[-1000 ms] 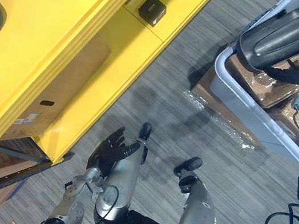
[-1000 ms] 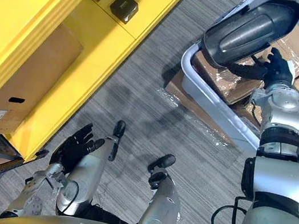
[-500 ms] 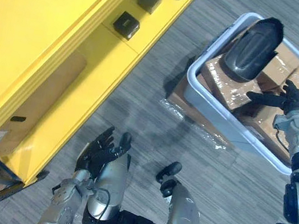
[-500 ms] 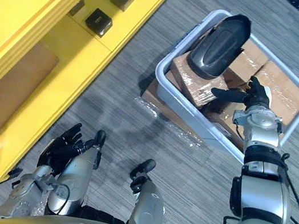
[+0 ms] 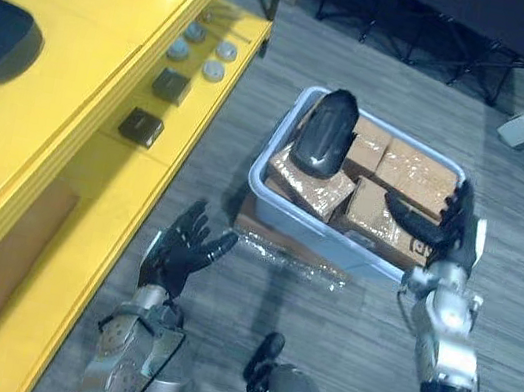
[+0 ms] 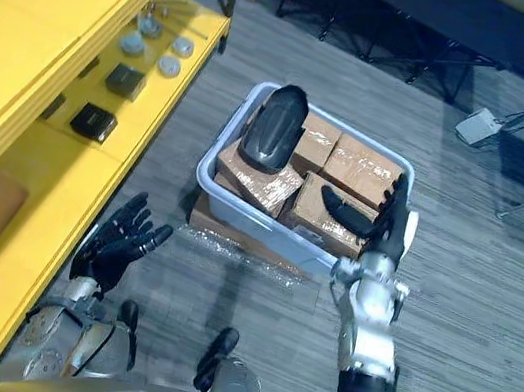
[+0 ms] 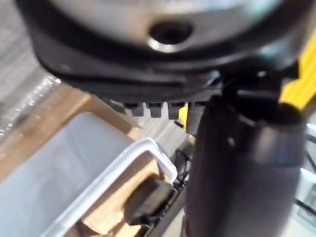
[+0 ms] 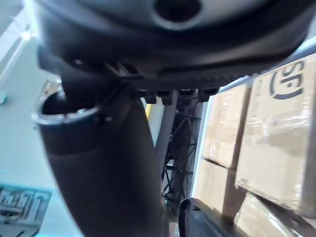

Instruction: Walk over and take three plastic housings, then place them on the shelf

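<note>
The bin (image 5: 288,223) is packed with boxes (image 5: 403,175), a dark housing (image 5: 322,146) lying exposed on top. Open floor (image 5: 213,187) is left between bin and yellow shelf (image 5: 52,118).

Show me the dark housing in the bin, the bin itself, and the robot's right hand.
dark housing (image 5: 322,144), left eye view, middle of its curved shell
bin (image 5: 294,218), left eye view, its near outer wall
right hand (image 5: 455,234), left eye view, its palm

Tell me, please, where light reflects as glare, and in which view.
Left eye view: the clear wrap on the cardboard boxes in the grey bin glints, and the dark plastic housing carries a soft sheen. Right eye view: the yellow shelf shows a pale reflection on top. Left wrist view: the plastic film beside the bin sparkles.
</note>
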Robot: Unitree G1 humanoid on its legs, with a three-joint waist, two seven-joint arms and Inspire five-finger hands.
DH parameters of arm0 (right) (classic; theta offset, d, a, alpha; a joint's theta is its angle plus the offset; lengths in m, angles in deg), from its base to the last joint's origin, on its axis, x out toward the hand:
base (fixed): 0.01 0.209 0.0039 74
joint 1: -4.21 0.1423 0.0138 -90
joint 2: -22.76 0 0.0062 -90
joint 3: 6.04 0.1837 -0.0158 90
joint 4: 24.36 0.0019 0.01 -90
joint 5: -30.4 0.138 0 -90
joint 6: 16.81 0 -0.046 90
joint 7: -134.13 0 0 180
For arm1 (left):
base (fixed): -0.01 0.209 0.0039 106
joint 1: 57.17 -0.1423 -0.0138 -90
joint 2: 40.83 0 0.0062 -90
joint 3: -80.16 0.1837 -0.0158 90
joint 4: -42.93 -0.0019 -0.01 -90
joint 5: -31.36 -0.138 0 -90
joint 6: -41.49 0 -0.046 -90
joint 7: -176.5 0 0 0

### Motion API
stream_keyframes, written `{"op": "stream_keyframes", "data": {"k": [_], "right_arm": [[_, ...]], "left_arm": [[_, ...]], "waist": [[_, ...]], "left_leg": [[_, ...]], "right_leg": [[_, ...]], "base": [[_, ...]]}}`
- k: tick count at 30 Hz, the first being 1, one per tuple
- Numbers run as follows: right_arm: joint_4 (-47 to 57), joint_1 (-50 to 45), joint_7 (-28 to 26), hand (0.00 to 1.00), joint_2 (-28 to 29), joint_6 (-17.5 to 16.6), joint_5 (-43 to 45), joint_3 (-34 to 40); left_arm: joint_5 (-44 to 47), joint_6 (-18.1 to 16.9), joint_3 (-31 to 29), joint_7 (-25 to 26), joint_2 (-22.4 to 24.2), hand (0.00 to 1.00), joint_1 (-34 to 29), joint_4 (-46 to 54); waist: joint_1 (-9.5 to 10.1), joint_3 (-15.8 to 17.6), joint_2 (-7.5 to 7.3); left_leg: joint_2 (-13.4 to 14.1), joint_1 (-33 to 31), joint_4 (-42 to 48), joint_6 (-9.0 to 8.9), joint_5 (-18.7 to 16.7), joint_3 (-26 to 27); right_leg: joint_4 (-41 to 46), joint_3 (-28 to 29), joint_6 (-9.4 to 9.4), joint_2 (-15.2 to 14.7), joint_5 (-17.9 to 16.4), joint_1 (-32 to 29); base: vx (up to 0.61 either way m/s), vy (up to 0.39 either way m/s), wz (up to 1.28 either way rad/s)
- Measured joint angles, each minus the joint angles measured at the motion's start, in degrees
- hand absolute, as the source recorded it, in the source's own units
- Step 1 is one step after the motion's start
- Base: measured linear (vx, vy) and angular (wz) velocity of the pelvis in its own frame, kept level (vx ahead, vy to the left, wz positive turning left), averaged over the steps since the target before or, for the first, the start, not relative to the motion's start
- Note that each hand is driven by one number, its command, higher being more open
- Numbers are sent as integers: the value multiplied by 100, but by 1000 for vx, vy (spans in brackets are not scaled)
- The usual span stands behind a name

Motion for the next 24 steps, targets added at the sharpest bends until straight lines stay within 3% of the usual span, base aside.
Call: {"op": "stream_keyframes", "data": {"k": [4,7,15,24], "right_arm": [[88,-672,-243,100,332,-227,214,-13],[164,-925,-327,100,502,-377,277,-88],[377,-1267,-440,100,758,-1129,872,-221],[375,-1278,-584,100,740,-1244,898,-553]], "left_arm": [[-4,-5,-62,119,109,100,106,482],[2,-13,-53,270,163,100,160,871],[21,-206,141,730,298,100,522,1466],[36,-197,227,960,306,100,544,1594]], "waist": [[-160,-247,183],[-277,-323,235],[-355,-677,372],[-401,-721,409]], "left_leg": [[37,168,2,-16,-100,244],[60,287,-11,-39,-118,293],[60,379,-128,-37,-111,458],[5,464,-211,-33,-44,446]], "right_leg": [[-230,224,-1,76,127,100],[-255,251,0,100,134,182],[-596,366,-25,175,322,275],[-590,372,-30,171,333,296]], "base": [[26,16,-29],[26,7,-13],[-35,2,-11],[-12,5,-1]]}}
